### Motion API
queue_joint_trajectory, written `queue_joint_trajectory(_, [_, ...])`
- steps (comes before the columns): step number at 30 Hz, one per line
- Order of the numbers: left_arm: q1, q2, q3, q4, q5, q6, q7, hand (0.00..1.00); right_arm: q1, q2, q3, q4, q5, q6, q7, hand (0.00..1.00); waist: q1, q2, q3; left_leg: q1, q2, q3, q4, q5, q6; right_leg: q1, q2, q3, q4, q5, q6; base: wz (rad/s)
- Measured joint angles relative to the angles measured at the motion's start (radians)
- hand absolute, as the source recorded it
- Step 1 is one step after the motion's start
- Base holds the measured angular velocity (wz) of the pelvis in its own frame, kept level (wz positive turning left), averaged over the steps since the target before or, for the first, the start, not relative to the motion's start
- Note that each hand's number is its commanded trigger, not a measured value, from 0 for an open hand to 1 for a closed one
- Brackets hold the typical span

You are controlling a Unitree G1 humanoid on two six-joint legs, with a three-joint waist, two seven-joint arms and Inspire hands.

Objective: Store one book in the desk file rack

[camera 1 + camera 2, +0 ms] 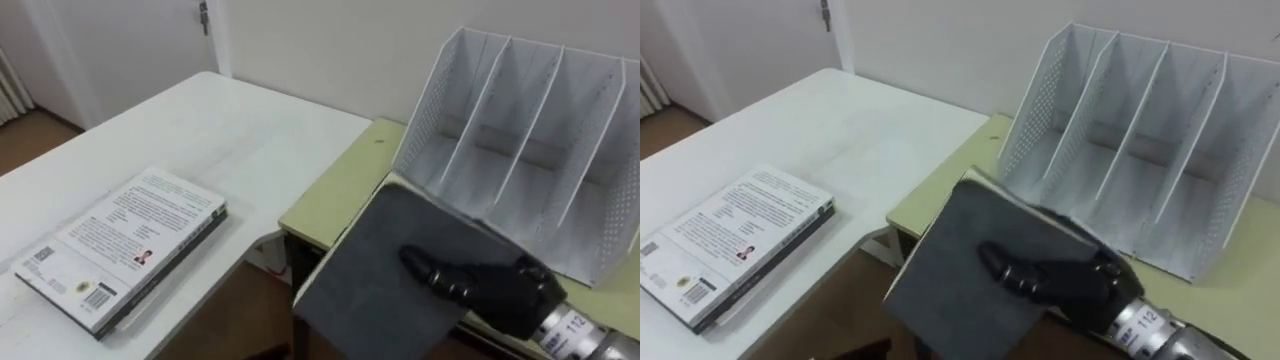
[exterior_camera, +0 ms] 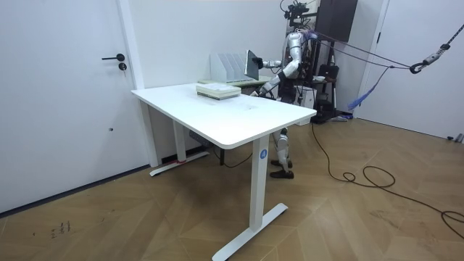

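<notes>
Desk rack (image 1: 432, 125) behind, right hand (image 1: 495, 288) clasping grey book (image 1: 370, 260)

The book (image 1: 370, 270) at lower centre is plain dark grey, matte, with no print on the side that shows. The right hand (image 1: 495, 288) on it is glossy black, with a silver wrist. The file rack (image 1: 530, 140) in the upper right is white, and its left side wall is dotted with rows of tiny holes. Under it the desk (image 1: 340, 195) is a pale yellow-green. The big table (image 1: 220, 130) at left is white. On the stack of books (image 1: 125, 245) at lower left, the top cover is white with blocks of black text, a small reddish picture and black barcodes. In the room view the floor (image 2: 362, 217) is warm brown herringbone wood, and the door (image 2: 72, 94) is white with a black handle (image 2: 113, 57).
</notes>
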Motion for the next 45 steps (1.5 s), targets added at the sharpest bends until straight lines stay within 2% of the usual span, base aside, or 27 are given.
queue_joint_trajectory(1, [0.001,-0.024,-0.009,0.054,0.020,-0.016,0.024,0.00,-0.004,0.028,-0.006,0.000,-0.031,-0.015,-0.046,1.00,0.001,-0.001,0.0020,0.011,0.000,0.000,-0.008,0.000,0.000,0.001,0.002,0.007,-0.001,0.000,0.000,-0.14])
queue_joint_trajectory(3, [0.002,-0.051,-0.013,0.119,0.038,-0.027,0.075,0.00,-0.014,0.047,-0.006,0.000,-0.090,-0.029,-0.113,1.00,-0.010,-0.006,0.0016,0.013,0.001,0.002,-0.009,0.000,0.000,0.002,0.004,0.010,-0.010,0.000,0.000,-0.08])
queue_joint_trajectory(4, [0.002,-0.062,-0.013,0.159,0.038,-0.037,0.098,0.00,-0.021,0.048,-0.007,0.000,-0.125,-0.030,-0.152,1.00,-0.021,-0.008,0.0030,0.011,0.000,0.002,-0.009,0.000,0.000,0.002,0.004,0.009,-0.016,0.000,0.000,0.00])
queue_joint_trajectory(8, [0.014,-0.086,0.000,0.276,0.056,-0.070,0.160,0.00,-0.024,0.063,-0.013,-0.002,-0.240,-0.039,-0.270,1.00,-0.022,-0.010,0.0030,0.020,-0.001,0.005,-0.026,0.000,-0.001,0.001,0.006,0.015,-0.018,0.001,0.001,-0.06])
queue_joint_trajectory(10, [0.040,-0.117,0.048,0.309,0.094,-0.090,0.189,0.00,-0.024,0.065,-0.045,-0.010,-0.293,-0.041,-0.343,1.00,-0.019,-0.009,0.0027,0.024,-0.002,0.010,-0.029,0.000,-0.001,0.000,0.007,0.026,-0.019,0.001,0.002,-0.12])
queue_joint_trajectory(12, [0.048,-0.132,0.075,0.349,0.095,-0.112,0.204,0.00,-0.025,0.065,-0.078,-0.034,-0.320,-0.043,-0.397,1.00,-0.017,-0.010,0.0029,0.024,-0.002,0.015,-0.031,0.000,-0.001,-0.001,0.007,0.027,-0.019,0.000,0.002,-0.06])
queue_joint_trajectory(15, [0.047,-0.154,0.109,0.437,0.115,-0.137,0.224,0.00,-0.057,0.066,-0.105,-0.083,-0.457,-0.055,-0.493,1.00,-0.017,-0.009,0.0019,0.027,-0.003,0.028,-0.032,0.000,-0.001,-0.002,0.013,0.037,-0.019,0.000,0.002,-0.11])
queue_joint_trajectory(18, [0.041,-0.162,0.108,0.512,0.113,-0.150,0.247,0.00,-0.129,0.066,-0.125,-0.115,-0.563,-0.068,-0.585,1.00,-0.028,-0.010,0.0013,0.028,-0.004,0.030,-0.032,0.001,-0.001,-0.003,0.017,0.038,-0.019,0.001,0.001,-0.01])
queue_joint_trajectory(22, [0.044,-0.173,0.114,0.560,0.114,-0.174,0.271,0.00,-0.227,0.065,-0.171,-0.145,-0.634,-0.094,-0.732,1.00,-0.026,-0.016,-0.0082,0.026,-0.001,0.031,-0.032,0.001,-0.001,-0.001,0.025,0.051,-0.033,0.007,0.000,-0.01])
queue_joint_trajectory(26, [0.043,-0.183,0.136,0.598,0.135,-0.185,0.273,0.00,-0.312,0.065,-0.192,-0.145,-0.724,-0.123,-0.835,1.00,-0.025,-0.021,-0.0136,0.027,0.000,0.031,-0.032,0.001,-0.002,0.003,0.028,0.049,-0.036,0.011,-0.001,0.00])
queue_joint_trajectory(29, [0.036,-0.184,0.136,0.620,0.135,-0.186,0.297,0.00,-0.358,0.064,-0.205,-0.144,-0.745,-0.132,-0.906,1.00,-0.025,-0.026,-0.0134,0.027,0.000,0.029,-0.033,0.001,-0.002,0.002,0.028,0.049,-0.034,0.011,-0.001,0.00])
queue_joint_trajectory(31, [0.035,-0.185,0.136,0.620,0.135,-0.186,0.323,0.00,-0.387,0.061,-0.208,-0.142,-0.747,-0.132,-0.975,1.00,-0.023,-0.032,-0.0108,0.027,-0.001,0.029,-0.033,0.001,-0.002,0.000,0.028,0.049,-0.033,0.011,-0.001,0.00])
queue_joint_trajectory(33, [0.033,-0.185,0.143,0.621,0.151,-0.186,0.336,0.00,-0.401,0.059,-0.219,-0.137,-0.748,-0.132,-1.011,1.00,-0.021,-0.043,-0.0075,0.028,-0.001,0.026,-0.033,0.002,-0.003,0.002,0.028,0.047,-0.033,0.011,-0.001,0.00])
queue_joint_trajectory(37, [0.028,-0.186,0.163,0.621,0.181,-0.189,0.357,0.00,-0.434,0.054,-0.253,-0.100,-0.750,-0.133,-1.077,1.00,-0.017,-0.052,-0.0036,0.026,0.000,0.026,-0.032,0.002,-0.003,0.001,0.028,0.045,-0.036,0.013,0.000,0.00])
queue_joint_trajectory(45, [0.022,-0.188,0.176,0.619,0.213,-0.188,0.371,0.00,-0.436,0.048,-0.253,-0.092,-0.750,-0.133,-1.124,1.00,-0.011,-0.049,-0.0056,0.025,-0.001,0.024,-0.033,0.002,-0.003,0.000,0.029,0.049,-0.041,0.013,0.000,0.00])
